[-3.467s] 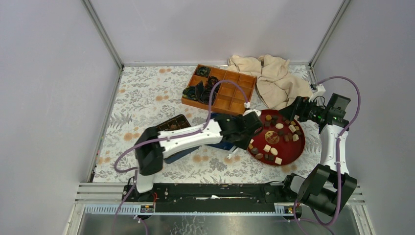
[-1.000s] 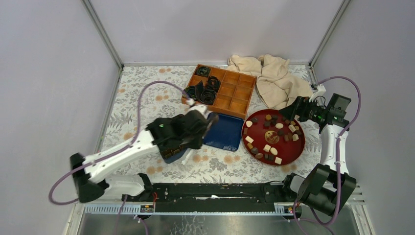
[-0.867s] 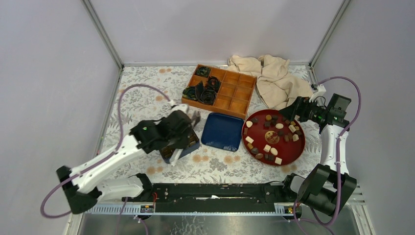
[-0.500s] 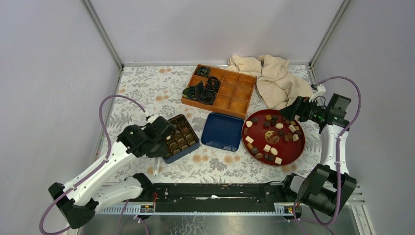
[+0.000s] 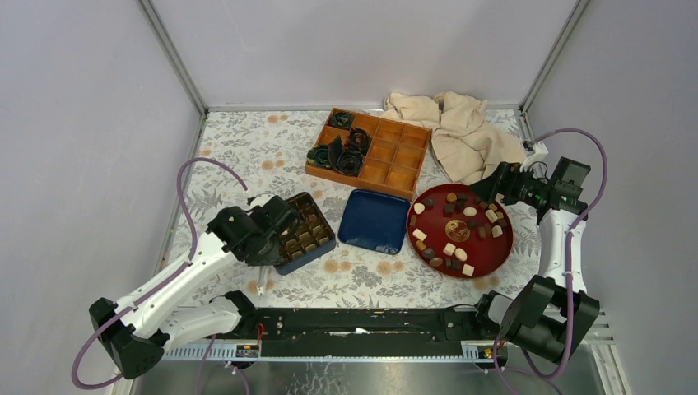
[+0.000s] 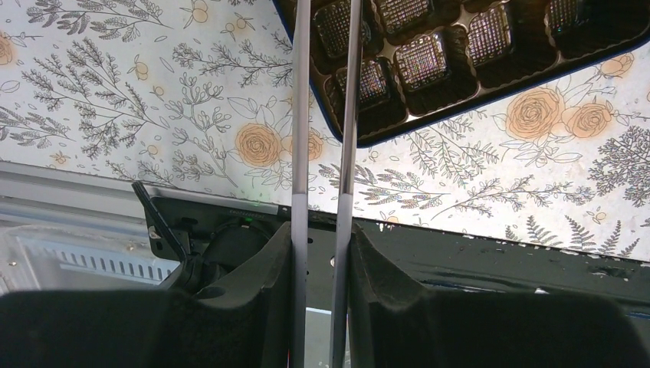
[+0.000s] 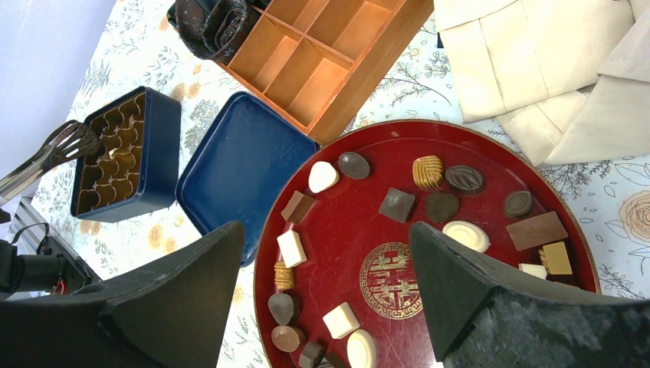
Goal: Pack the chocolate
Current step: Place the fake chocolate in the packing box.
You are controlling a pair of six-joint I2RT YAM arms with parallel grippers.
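Three seconds on, the left pincer [image 6: 322, 234], clamped on tongs [image 6: 300, 115], has withdrawn from plate [image 5: 490, 251] to tin [image 5: 311, 253]; right pincer [image 7: 326, 230] gapes.

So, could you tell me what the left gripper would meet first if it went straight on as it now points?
Most likely the brown tray in the blue box: the tongs that the left gripper holds reach over its near corner. Their height above it is unclear.

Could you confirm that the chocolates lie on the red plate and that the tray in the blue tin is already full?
Not full: the left wrist view shows the tray in the blue tin with empty cavities. The chocolates do lie on the red plate.
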